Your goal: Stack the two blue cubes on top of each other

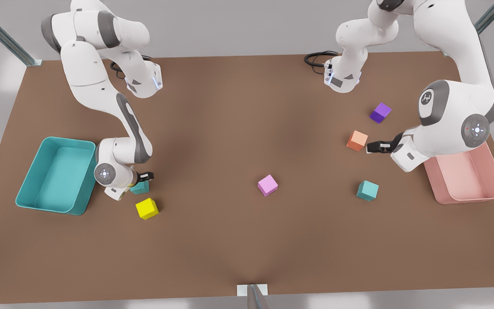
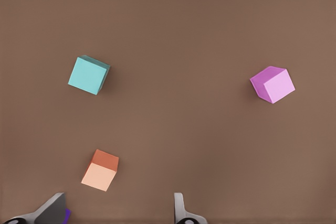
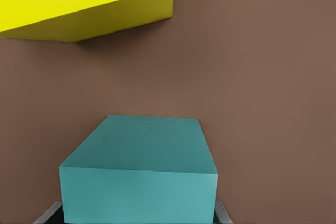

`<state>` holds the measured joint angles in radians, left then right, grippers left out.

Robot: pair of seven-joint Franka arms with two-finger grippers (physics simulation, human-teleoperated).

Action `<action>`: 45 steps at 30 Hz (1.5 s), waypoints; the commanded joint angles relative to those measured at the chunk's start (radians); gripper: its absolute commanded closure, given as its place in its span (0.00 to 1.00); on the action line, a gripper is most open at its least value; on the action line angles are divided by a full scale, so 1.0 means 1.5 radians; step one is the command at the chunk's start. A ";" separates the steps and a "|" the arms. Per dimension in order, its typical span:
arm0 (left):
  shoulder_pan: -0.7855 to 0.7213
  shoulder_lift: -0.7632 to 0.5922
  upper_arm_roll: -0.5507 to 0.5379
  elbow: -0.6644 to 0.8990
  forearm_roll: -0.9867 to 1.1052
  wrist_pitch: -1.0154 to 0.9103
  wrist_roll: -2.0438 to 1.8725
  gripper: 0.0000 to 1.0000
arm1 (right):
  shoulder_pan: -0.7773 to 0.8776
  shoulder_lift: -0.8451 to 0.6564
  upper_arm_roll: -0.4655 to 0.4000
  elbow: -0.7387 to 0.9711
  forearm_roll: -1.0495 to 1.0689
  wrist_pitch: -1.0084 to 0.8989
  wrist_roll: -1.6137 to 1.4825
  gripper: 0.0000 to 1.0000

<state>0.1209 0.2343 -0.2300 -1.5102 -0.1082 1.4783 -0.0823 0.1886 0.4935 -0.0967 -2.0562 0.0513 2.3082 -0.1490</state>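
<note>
Blue cube [image 3: 139, 169] sits between the right gripper [image 1: 143, 178] fingers, which are apart on either side, grip not confirmed. Second blue cube [image 1: 367, 190] lies well apart across the table, nearer the left gripper [image 1: 372, 146], fingers spread, hovering beside the orange cube [image 1: 357, 140]. Yellow cube [image 1: 147, 208] is just beyond the right gripper.

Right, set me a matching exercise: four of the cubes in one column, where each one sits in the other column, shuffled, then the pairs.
Things
1. yellow cube
2. orange cube
3. pink cube
4. purple cube

Places
A. alone near the middle of the table
B. just ahead of the left claw
C. beside the teal cube at the right claw
D. farthest back of the four, on the front view's right

Pairs: 1-C, 2-B, 3-A, 4-D
</note>
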 commanded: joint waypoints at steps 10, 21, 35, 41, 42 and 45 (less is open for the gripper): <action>0.002 -0.002 0.000 0.003 0.001 -0.015 -0.001 0.00 | 0.000 0.010 -0.002 0.017 0.002 -0.008 -0.004 0.33; 0.007 0.006 0.002 0.004 0.003 -0.010 0.001 0.00 | 0.064 -0.058 -0.002 0.006 0.109 -0.089 -0.011 0.34; 0.006 0.011 0.002 0.022 0.021 -0.010 0.001 0.00 | 0.382 0.132 -0.002 0.337 0.280 -0.042 0.041 0.34; 0.010 0.014 0.002 0.021 0.018 -0.012 -0.053 0.00 | 0.457 0.212 -0.002 0.406 0.282 0.038 0.106 0.34; 0.017 0.034 0.002 0.021 0.020 -0.009 -0.041 0.00 | 0.475 0.218 -0.002 0.405 0.282 0.048 0.136 0.34; 0.022 0.057 0.056 -0.081 0.048 0.191 0.193 0.00 | 0.518 0.223 -0.002 0.405 0.281 0.061 0.218 0.34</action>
<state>0.1512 0.3163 -0.1643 -1.6009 -0.0566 1.5626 -0.0562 0.9550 0.8266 -0.0995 -1.4486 0.4768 2.3343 -0.0712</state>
